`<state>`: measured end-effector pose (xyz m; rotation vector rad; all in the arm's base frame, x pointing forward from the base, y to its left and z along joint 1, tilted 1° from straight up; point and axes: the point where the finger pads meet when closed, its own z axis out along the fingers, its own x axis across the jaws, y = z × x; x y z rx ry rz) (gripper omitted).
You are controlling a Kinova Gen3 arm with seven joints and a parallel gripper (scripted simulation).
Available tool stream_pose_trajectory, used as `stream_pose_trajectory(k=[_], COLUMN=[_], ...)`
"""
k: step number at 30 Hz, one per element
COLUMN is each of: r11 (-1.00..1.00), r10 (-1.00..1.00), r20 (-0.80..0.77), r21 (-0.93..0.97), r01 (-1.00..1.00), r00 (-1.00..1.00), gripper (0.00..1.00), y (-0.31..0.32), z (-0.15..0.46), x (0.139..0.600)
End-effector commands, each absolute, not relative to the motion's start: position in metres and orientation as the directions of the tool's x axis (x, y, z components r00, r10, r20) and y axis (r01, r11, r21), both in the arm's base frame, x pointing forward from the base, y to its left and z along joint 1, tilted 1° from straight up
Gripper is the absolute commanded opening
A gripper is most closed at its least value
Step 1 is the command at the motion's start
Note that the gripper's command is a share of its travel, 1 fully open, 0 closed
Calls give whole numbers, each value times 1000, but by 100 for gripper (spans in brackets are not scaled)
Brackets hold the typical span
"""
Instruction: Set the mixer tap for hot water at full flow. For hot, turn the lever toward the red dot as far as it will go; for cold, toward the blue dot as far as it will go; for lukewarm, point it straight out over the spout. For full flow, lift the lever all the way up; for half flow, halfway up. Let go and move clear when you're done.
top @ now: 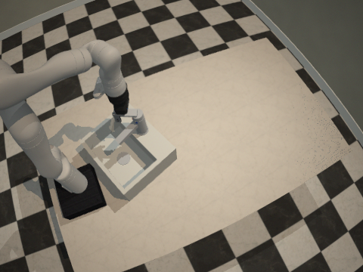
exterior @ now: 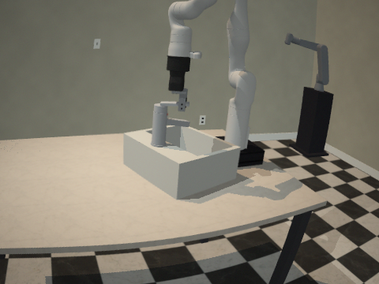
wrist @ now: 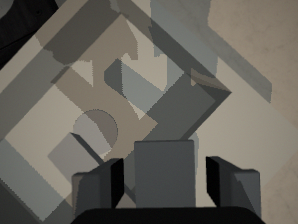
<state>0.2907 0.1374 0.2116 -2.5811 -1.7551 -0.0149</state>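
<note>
The grey mixer tap stands at the back rim of a white sink basin. Its lever lies about level and points out over the basin, above the spout. In the side view the tap body, lever and spout show clearly. A small blue dot marks the tap top. My gripper hangs straight down at the lever's free end, open. In the wrist view the lever end sits between my two spread fingers, with gaps on both sides.
The basin has a round drain and sits on a beige table. My arm's black base stands on the table, at its left edge. A second arm on a black pedestal stands on the floor at the right.
</note>
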Motion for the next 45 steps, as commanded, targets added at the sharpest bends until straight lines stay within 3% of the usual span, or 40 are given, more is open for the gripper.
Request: stream_pose_trajectory(k=[1,27,45], r11=[-368,-368,-368], r10=[930,930,930], r20=[20,20,20], r21=[-10,-10,-10], r01=[930,930,930], r00=[368,368,368], gripper=[100,100,100], y=[138,138,137], z=[212,214,248], x=[291,291,291])
